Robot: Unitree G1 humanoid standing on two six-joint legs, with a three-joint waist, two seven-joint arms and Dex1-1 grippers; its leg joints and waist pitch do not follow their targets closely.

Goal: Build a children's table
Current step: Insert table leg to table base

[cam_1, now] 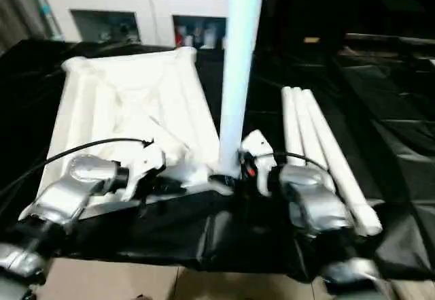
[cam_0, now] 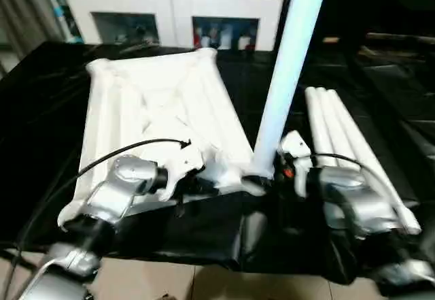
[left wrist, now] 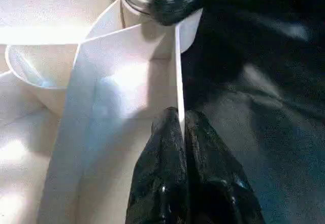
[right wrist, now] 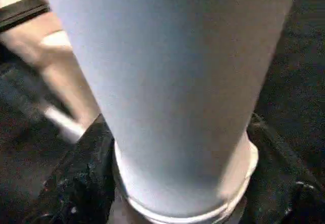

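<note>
A: Currently where's the leg (cam_0: 291, 62)?
B: Upright at the tabletop (cam_0: 156, 109) near corner socket; right gripper (right wrist: 177, 183) clamped round its base.
A: Left gripper (left wrist: 182, 127)?
B: Pinched shut on the tabletop rim, probably beside that socket. Three spare legs (cam_0: 346, 137) lie right.

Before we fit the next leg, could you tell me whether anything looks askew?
The upright leg at the tabletop's near right corner leans slightly rightward rather than standing plumb. The three spare legs lie tidily alongside.
</note>
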